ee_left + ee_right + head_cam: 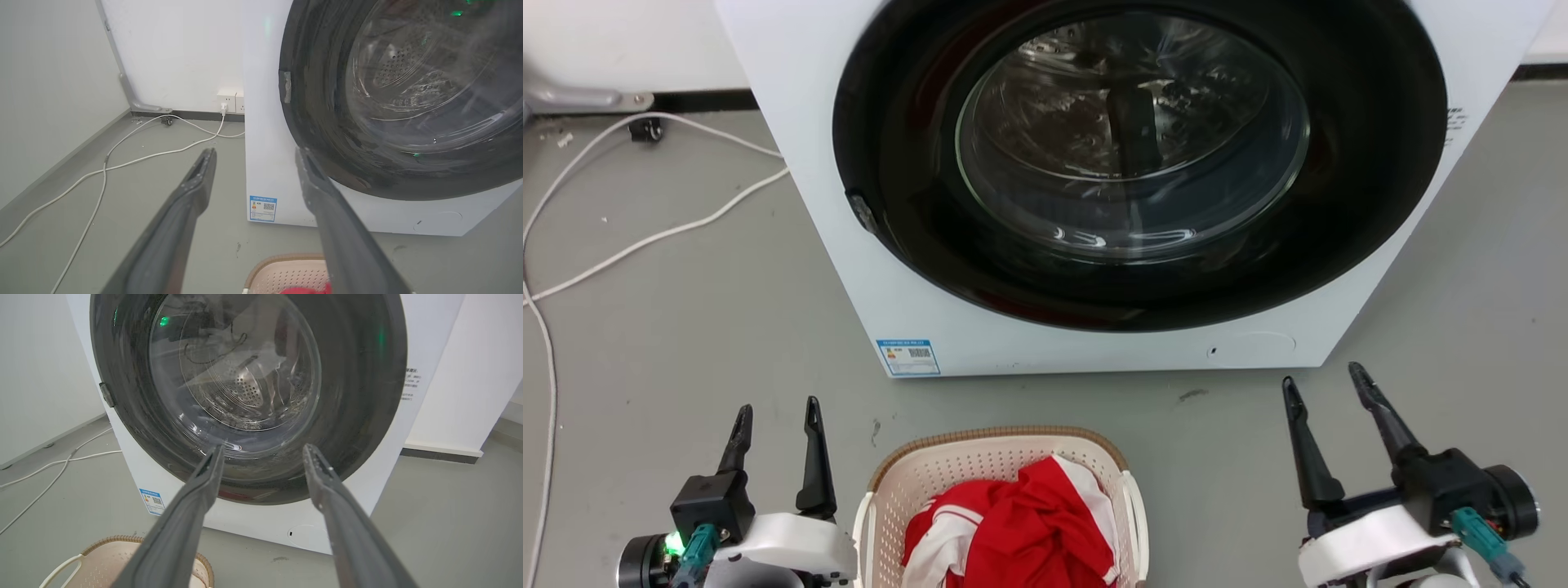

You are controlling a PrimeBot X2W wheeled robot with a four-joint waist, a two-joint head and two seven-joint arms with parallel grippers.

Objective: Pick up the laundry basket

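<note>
The laundry basket [907, 482] stands on the grey floor at the bottom middle of the head view, cream and perforated with a brown woven rim and white side handles. Red and white clothes [1021, 531] fill it. Its far rim also shows in the left wrist view [282, 271] and its corner in the right wrist view [102, 559]. My left gripper [778, 418] hangs open to the basket's left, apart from it. My right gripper [1323, 384] hangs open well to the basket's right. Nothing sits between either pair of fingers.
A white front-loading washer [915, 310] with a shut dark round door [1135, 155] stands right behind the basket. White cables [645, 237] trail over the floor at the left, running to a wall socket [229, 102]. A white pillar [461, 396] stands right of the washer.
</note>
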